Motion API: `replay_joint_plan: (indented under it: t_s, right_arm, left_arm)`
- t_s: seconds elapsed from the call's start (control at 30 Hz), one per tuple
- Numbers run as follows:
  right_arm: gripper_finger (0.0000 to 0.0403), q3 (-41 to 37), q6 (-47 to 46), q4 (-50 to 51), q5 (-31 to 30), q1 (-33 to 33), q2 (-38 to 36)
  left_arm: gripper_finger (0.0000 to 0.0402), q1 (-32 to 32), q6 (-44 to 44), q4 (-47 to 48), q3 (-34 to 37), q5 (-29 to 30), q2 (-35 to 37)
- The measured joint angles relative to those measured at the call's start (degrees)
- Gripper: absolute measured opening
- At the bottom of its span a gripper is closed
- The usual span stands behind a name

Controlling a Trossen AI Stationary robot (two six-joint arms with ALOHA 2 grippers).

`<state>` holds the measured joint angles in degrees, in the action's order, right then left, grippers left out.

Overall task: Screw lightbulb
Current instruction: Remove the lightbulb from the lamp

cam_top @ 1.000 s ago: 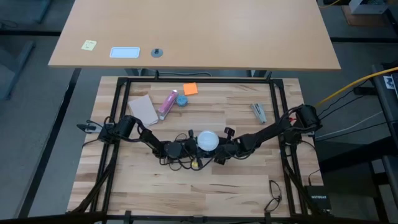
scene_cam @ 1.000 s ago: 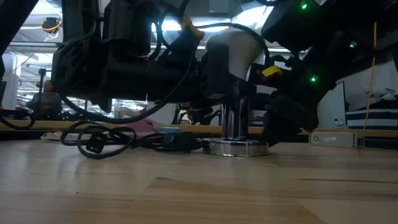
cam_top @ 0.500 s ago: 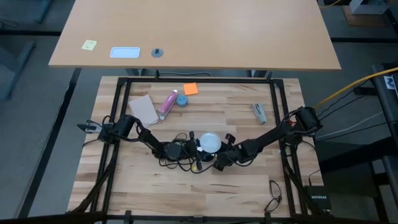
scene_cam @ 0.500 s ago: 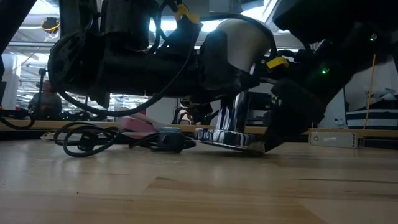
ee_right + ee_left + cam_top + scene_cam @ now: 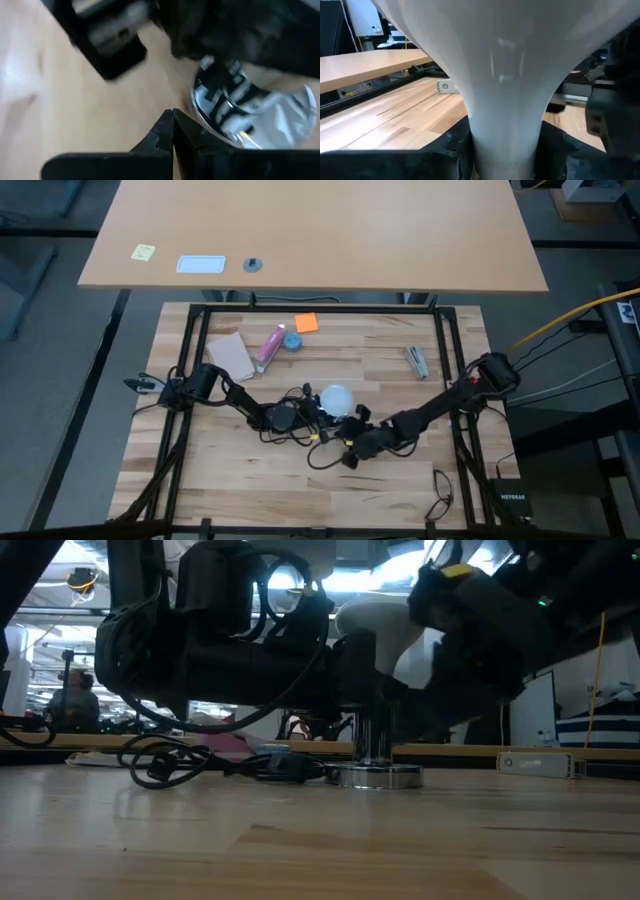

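The frosted white lightbulb stands upright on the chrome stem of a lamp. The lamp's round silver base lies flat on the table. My left gripper reaches in level from the table's left and holds the bulb. My right gripper is shut, empty and tilted downward. It hangs on the near side of the lamp, clear of the base. My left gripper pinches the bulb's narrow neck between its two fingers, one on either side. The fingers come level from the table's left, across the neck. The bulb stays upright on the lamp's stem, globe up.
The lamp's black cord loops on the table to the lamp's left and near side. At the far side lie a tan card, a pink tube, a blue round object and an orange note. A metal piece lies at the far right.
My right gripper has drawn away from the lamp toward the table's near edge, rising a little and turning, still shut. The lamp's base, tipped up on one edge half a second ago, lies flat again. My left gripper has kept its hold.
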<state>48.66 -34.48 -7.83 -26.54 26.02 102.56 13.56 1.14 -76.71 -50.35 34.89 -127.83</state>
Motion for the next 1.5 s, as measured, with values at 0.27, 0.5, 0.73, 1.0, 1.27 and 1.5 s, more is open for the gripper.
replay_joint_plan:
  t_s: [0.27,0.5,0.73,1.0,1.27,1.5]
  right_arm:
    - [0.0005,-0.11,-2.14,18.59,-7.65,-0.61,-4.93]
    - [0.0005,-0.22,-0.69,20.88,-9.53,-4.07,-4.13]
    - [0.0005,-0.35,3.65,13.60,-2.47,-6.19,-0.32]
    - [0.0005,-0.50,0.57,10.36,-0.14,-3.69,0.88]
    - [0.0005,-0.52,-7.26,9.22,-0.66,-0.06,0.97]
    - [0.0005,-0.55,-7.96,7.17,0.20,0.22,1.03]
  left_arm:
    - [0.0139,0.45,-2.30,-0.32,0.06,-0.79,0.00]
    - [0.0139,1.69,-5.88,-2.63,0.19,-3.95,-0.13]
    - [0.0139,3.04,-5.89,-4.02,0.26,-6.67,-0.22]
    - [0.0139,3.13,-6.27,-0.97,0.17,-4.22,0.09]
    - [0.0139,3.19,-5.44,-0.70,0.02,-2.90,0.13]
    - [0.0139,2.88,-5.07,-0.94,0.02,-1.40,0.22]
